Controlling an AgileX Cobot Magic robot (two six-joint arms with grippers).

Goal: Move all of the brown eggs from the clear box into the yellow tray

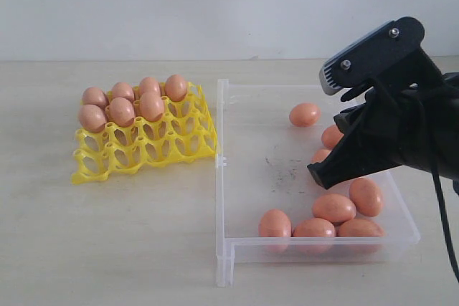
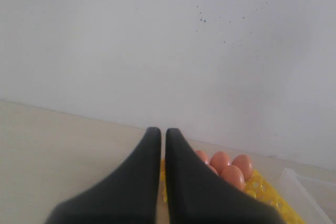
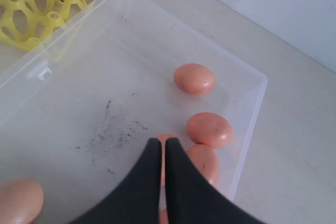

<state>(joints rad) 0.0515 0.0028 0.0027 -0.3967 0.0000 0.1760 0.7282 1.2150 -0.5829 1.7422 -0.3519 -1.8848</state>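
Your right pincer (image 3: 163, 142), pressed together and empty, hangs over brown eggs (image 3: 209, 129) beside its tips, likely lining up.

No text, label, brand, number or sign can be read in any of the views. The only marks are dark specks on the floor of the clear box (image 1: 251, 177), near its middle, and on the white wall; they are scuffs and form no letters or figures.
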